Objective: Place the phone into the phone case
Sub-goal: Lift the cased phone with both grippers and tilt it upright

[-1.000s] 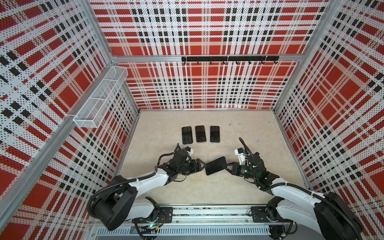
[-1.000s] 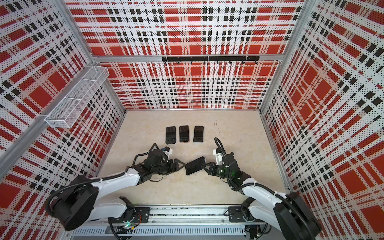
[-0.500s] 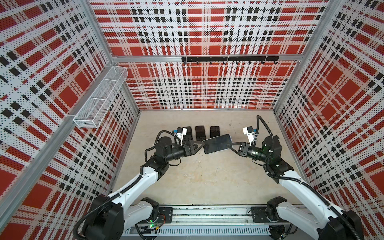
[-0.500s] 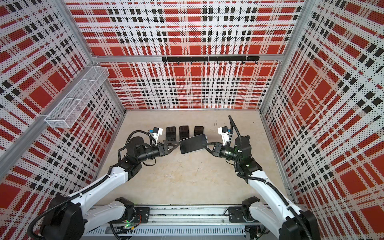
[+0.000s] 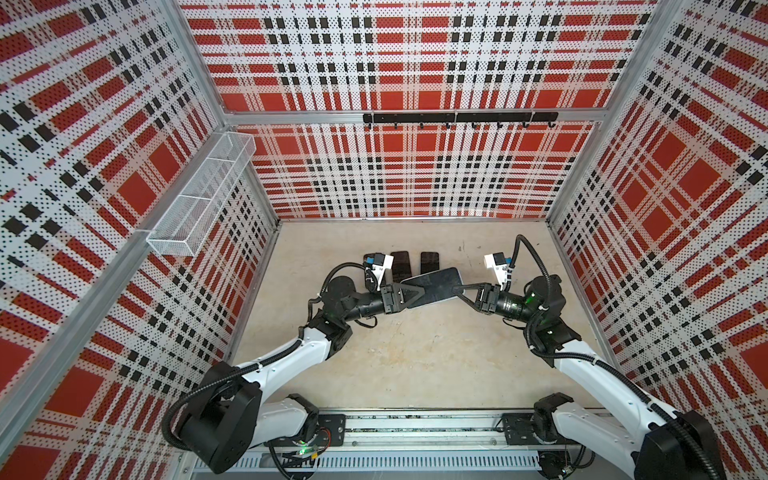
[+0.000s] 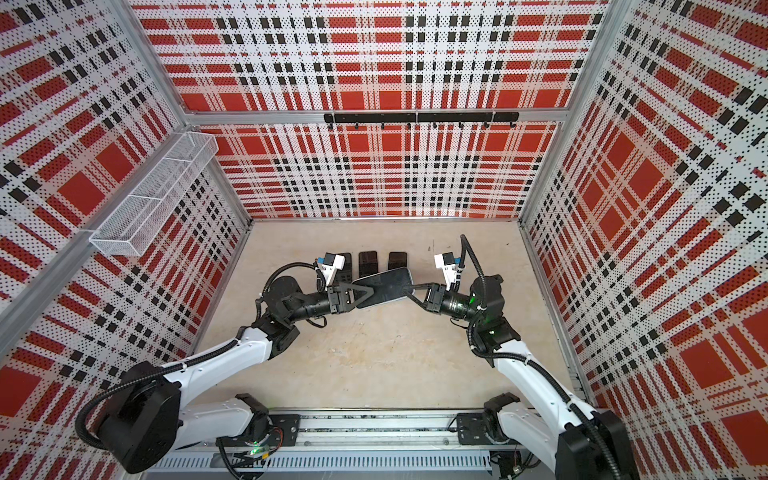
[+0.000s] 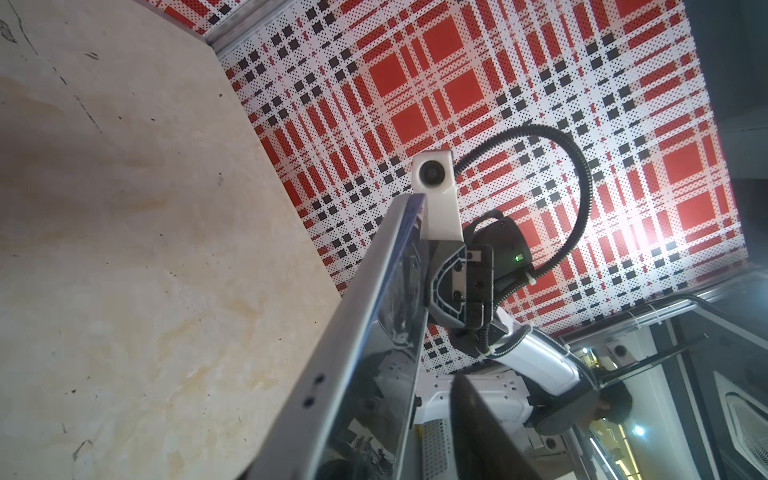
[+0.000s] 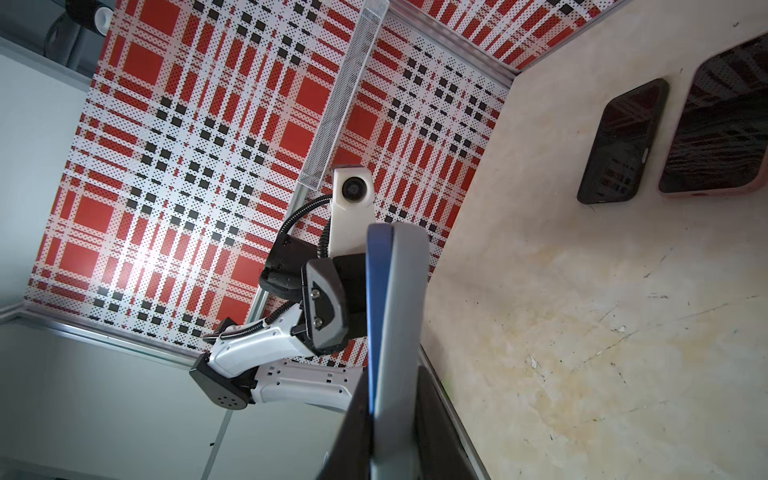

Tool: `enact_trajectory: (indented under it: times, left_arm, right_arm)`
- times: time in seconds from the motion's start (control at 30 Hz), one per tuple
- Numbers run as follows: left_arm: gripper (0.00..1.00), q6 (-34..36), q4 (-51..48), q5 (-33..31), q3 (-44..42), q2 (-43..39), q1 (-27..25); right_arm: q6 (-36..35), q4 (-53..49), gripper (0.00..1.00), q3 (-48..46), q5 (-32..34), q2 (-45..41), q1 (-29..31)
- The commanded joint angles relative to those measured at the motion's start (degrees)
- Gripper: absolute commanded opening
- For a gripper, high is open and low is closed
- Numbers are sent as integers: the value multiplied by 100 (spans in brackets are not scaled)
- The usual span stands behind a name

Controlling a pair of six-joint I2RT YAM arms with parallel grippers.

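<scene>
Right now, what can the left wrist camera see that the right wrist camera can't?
Only the left wrist camera shows the right arm with its little white camera and looping black cable. Only the right wrist camera shows the left arm, the wire basket on the wall, and two dark slabs lying flat on the table, phones or cases, one beside the other. Both show the held phone edge-on, plus the beige table and the red plaid wall.
</scene>
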Motion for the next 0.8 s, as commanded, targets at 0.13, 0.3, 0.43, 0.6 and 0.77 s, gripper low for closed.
enact_trajectory:
  times: [0.13, 0.3, 0.43, 0.6, 0.77]
  left_arm:
    - [24, -73, 661, 30, 30, -147, -96]
    - [14, -69, 658, 108, 32, -149, -108]
    - [11, -76, 663, 172, 74, -116, -146]
    - [9, -79, 666, 216, 100, -53, -189]
    - [9, -78, 662, 217, 141, 27, -220]
  right_arm:
    - [305, 1081, 4, -154, 14, 192, 1]
    - [248, 1184, 23, -62, -5, 227, -11]
    - [136, 1146, 37, 154, -5, 272, -43]
    - [71, 1125, 39, 386, 65, 436, -102]
    - [151, 1339, 30, 500, 88, 704, -102]
